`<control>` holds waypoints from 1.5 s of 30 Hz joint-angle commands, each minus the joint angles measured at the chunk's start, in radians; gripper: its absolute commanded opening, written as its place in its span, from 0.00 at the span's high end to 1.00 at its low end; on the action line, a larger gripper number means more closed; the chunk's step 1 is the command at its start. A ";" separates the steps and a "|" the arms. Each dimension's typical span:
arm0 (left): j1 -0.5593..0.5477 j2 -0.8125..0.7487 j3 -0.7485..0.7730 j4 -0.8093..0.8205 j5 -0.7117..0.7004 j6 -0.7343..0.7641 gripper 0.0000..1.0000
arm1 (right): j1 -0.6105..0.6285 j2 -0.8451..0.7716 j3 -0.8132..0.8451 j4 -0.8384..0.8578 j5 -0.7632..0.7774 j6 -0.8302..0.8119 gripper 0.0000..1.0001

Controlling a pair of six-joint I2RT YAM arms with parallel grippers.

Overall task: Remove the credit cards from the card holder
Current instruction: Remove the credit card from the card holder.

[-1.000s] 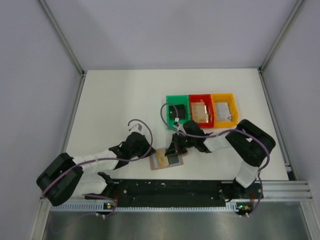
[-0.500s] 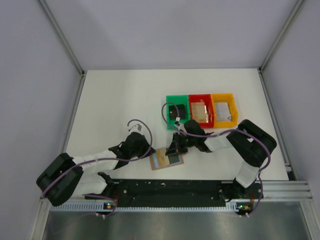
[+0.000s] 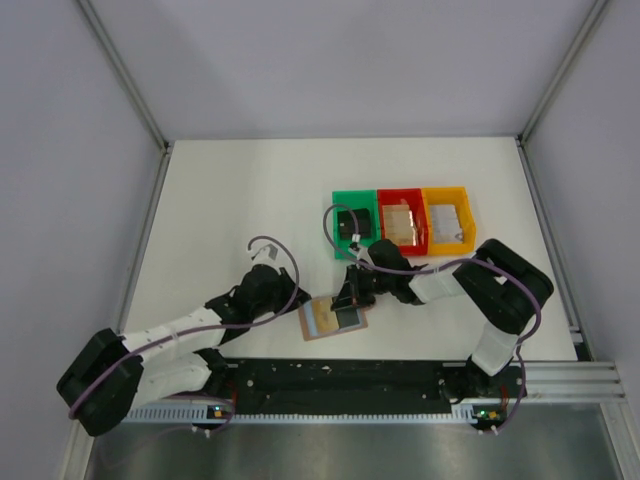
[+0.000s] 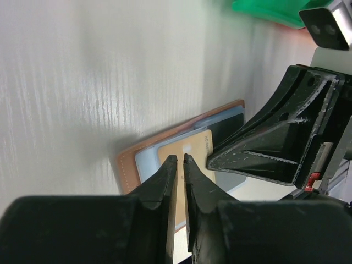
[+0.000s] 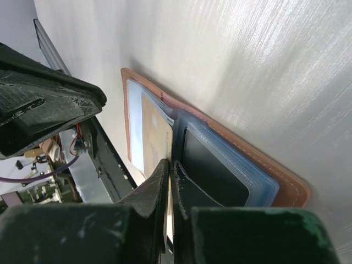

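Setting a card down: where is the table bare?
Bare: wide patch left of the green plastic bin, to the left edge of the white table. Crowded: the brown leather card holder, left fingers and right fingers at it.

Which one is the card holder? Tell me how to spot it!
On the white table, find the row of three coloured bins. Nearer the robot than the green bin, the card holder lies open and flat. Unlike the plastic bins, it is brown-edged and blue-grey inside.

Card holder (image 5: 289,190) stitched brown leather, smooth blue-grey lining; worktop (image 5: 247,55) matt white, finely grained; fingers (image 4: 264,148) scuffed black plastic.
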State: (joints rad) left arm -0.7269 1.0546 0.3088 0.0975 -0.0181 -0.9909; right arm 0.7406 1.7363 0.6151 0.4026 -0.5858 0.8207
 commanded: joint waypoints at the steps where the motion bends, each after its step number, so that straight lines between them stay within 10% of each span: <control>1: 0.004 0.004 0.045 0.007 -0.006 0.029 0.86 | -0.014 -0.003 -0.003 0.012 0.014 -0.023 1.00; 45: 0.006 0.246 0.115 0.005 0.029 0.069 1.00 | -0.014 -0.004 -0.005 0.018 0.007 -0.023 1.00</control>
State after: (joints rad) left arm -0.7250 1.2697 0.3950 0.1059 0.0204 -0.9394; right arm 0.7364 1.7363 0.6151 0.4023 -0.5915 0.8196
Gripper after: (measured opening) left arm 0.016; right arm 0.006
